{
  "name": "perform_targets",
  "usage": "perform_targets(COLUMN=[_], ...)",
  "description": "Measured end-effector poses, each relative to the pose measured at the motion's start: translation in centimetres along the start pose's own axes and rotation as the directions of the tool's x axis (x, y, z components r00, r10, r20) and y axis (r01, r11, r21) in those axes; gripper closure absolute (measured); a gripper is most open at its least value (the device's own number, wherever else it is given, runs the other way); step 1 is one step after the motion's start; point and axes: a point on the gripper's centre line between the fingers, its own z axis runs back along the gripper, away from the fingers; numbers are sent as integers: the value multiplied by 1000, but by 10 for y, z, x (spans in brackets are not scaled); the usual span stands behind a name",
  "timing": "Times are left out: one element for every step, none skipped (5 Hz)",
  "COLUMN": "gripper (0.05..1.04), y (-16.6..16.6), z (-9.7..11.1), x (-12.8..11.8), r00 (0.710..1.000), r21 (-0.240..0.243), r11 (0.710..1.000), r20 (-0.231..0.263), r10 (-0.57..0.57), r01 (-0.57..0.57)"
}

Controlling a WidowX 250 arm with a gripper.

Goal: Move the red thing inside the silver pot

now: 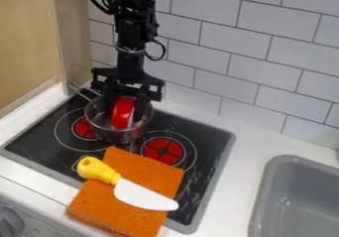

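the smooth, shiny red thing with a rounded outline is inside the round silver metal pot, left of the frame's centre. its long axis runs nearly upright in the picture, the top end leaning slightly right and the lower end pointing down towards the pot's bottom. the black two-finger gripper hangs down from the upper left into the pot, its fingers narrowed to the red thing's width and holding it between them. the pot's thin metal handle points to the upper left. the pot sits on the glossy black stovetop, which has a grey rim and red round burner markings. at the lower centre, a rough-textured, roughly rectangular orange cloth lies across the stovetop's front edge. on it rests a toy knife with a bulbous yellow handle and smooth white blade, the blade pointing to the lower right. the bench is smooth and white, with a rounded grey sink at the lower right and glossy pale rectangular tiles behind.
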Motion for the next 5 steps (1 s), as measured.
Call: perform_targets(gripper=[451, 149, 65, 80, 85], y=[-1, -1, 2, 5, 10], z=[0, -2, -3, -2, 21], x=[3, 1, -1, -5, -6], r00=[1000, 1000, 1000, 999, 999], r21=[-7, -7, 10, 31, 45], r11=[1000, 1000, 1000, 999, 998], r20=[20, 19, 4, -20, 16], r10=[19, 20, 20, 34, 42], r01=[-19, -20, -20, -34, -43])
